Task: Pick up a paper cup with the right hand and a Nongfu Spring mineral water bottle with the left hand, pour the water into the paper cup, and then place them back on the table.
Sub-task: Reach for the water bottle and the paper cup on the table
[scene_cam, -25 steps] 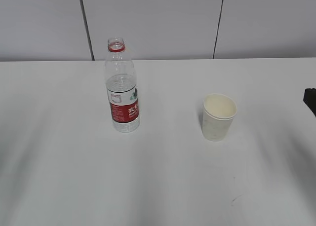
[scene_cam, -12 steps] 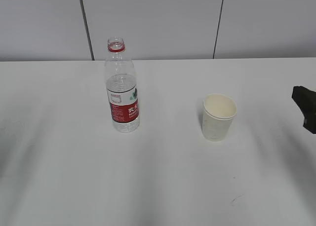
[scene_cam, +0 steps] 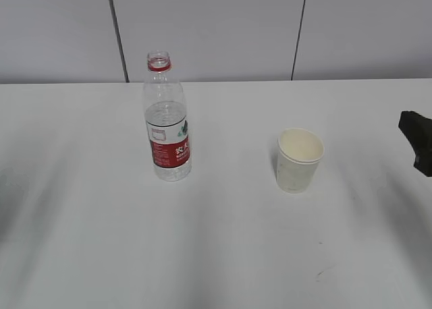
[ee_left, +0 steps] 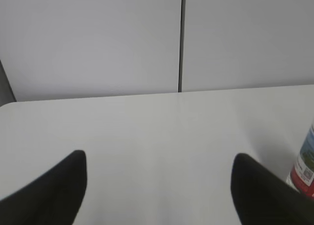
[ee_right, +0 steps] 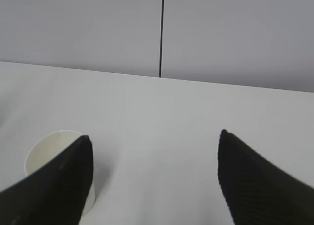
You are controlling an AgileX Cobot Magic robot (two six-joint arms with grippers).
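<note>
The Nongfu Spring mineral water bottle (scene_cam: 167, 120) stands upright and uncapped left of centre on the white table (scene_cam: 216, 255); its label edge shows at the far right of the left wrist view (ee_left: 306, 161). The paper cup (scene_cam: 299, 160) stands upright right of centre. In the right wrist view the paper cup (ee_right: 46, 149) sits partly behind the left fingertip. My right gripper (ee_right: 154, 156) is open and empty, to the right of the cup; only a black tip of the right gripper (scene_cam: 420, 140) shows at the exterior view's right edge. My left gripper (ee_left: 159, 178) is open and empty, left of the bottle, out of the exterior view.
A grey panelled wall (scene_cam: 216, 32) rises behind the table's far edge. A small dark scuff mark (scene_cam: 322, 272) lies on the table near the front right.
The right gripper's tip has come further into the exterior view from the right edge, then held about still. Bottle and cup have not moved.
</note>
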